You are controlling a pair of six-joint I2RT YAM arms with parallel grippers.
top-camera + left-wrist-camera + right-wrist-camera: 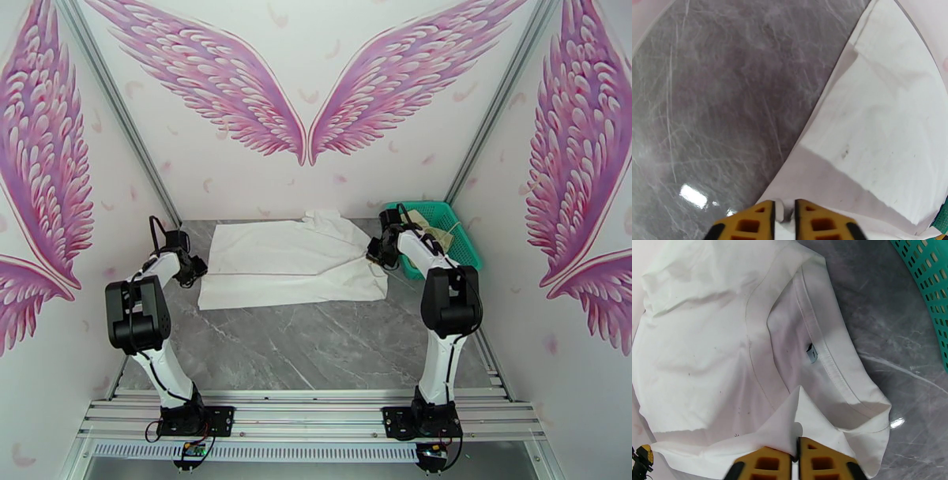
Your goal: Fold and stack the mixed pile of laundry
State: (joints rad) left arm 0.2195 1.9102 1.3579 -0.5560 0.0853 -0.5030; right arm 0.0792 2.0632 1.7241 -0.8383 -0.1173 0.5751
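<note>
A large white shirt lies spread across the far half of the grey table, partly folded. My left gripper is at its left edge, and in the left wrist view its yellow fingers are shut on the white cloth. My right gripper is at the shirt's right edge by the neck opening. Its yellow fingers are shut on a raised peak of the white shirt. A cream-beige garment with a cord lies in the basket.
A teal-green mesh basket stands at the back right, close behind the right arm; its rim is at the right wrist view's top right. Bare grey marble table stretches in front of the shirt. Walls enclose the table on three sides.
</note>
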